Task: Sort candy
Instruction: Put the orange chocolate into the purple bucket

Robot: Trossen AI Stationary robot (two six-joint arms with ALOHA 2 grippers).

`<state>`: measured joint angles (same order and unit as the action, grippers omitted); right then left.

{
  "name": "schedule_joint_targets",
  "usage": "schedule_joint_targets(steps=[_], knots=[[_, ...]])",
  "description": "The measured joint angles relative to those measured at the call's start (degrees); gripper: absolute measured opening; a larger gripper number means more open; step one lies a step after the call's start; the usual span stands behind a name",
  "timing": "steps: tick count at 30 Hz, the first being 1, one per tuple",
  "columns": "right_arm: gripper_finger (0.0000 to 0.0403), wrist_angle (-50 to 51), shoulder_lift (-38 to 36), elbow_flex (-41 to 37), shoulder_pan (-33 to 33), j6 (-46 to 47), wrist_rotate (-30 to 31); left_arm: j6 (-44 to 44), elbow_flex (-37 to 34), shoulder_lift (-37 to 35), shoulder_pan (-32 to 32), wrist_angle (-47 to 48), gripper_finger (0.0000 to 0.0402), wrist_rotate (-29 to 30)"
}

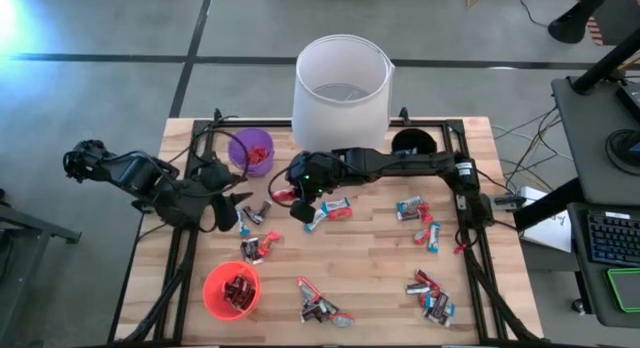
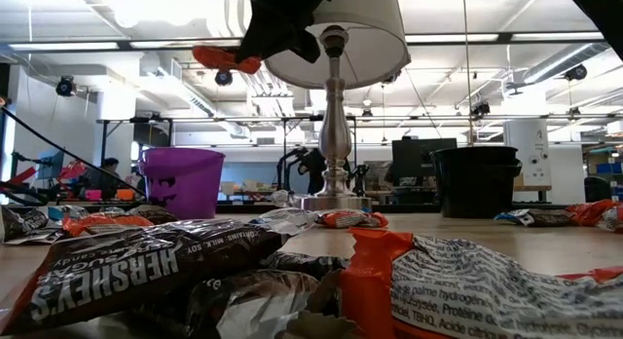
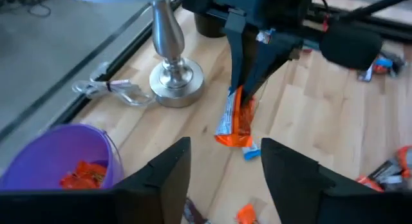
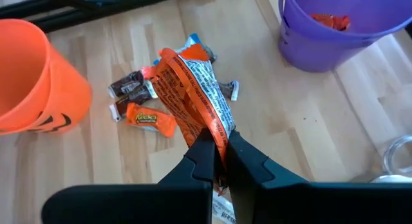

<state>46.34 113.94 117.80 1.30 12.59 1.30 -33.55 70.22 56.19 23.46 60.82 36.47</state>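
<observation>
Two dark robot arms with black cables

The left arm (image 1: 150, 183) and the right arm (image 1: 400, 166) were both black and made of chunky round parts joined together. Thin black cables looped off each one. The right arm had a small pale label with a bit of red near its far joint, at about 3 o'clock on the table. The left gripper (image 3: 222, 176) had two flat, wide black fingers (image 3: 164, 172). The right gripper (image 4: 219, 161) had two smooth black fingers too.

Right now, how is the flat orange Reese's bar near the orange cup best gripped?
Pinch the Reese's bar across its narrow width at mid-length, coming straight down: it lies flat on the table, long edges free, one end against dark wrappers.
</observation>
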Motion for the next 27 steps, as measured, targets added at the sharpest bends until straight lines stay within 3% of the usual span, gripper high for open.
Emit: schedule_joint_targets(steps=[6, 11, 27], knots=[[0.0013, -2.5, -1.3, 0.0, 0.6, 0.9, 0.2, 3.4, -2.1, 1.3, 0.0, -1.8, 0.0187, -4.5], [0.0013, -4.0, -1.5, 0.0, 0.2, 1.0, 0.2, 5.3, -4.7, 1.9, -0.2, -6.5, 0.0183, -4.3], [0.0013, -3.9, -1.3, -0.6, -0.2, 1.3, 0.2, 10.7, -5.2, 1.5, -2.5, -6.1, 0.0178, -4.2]])
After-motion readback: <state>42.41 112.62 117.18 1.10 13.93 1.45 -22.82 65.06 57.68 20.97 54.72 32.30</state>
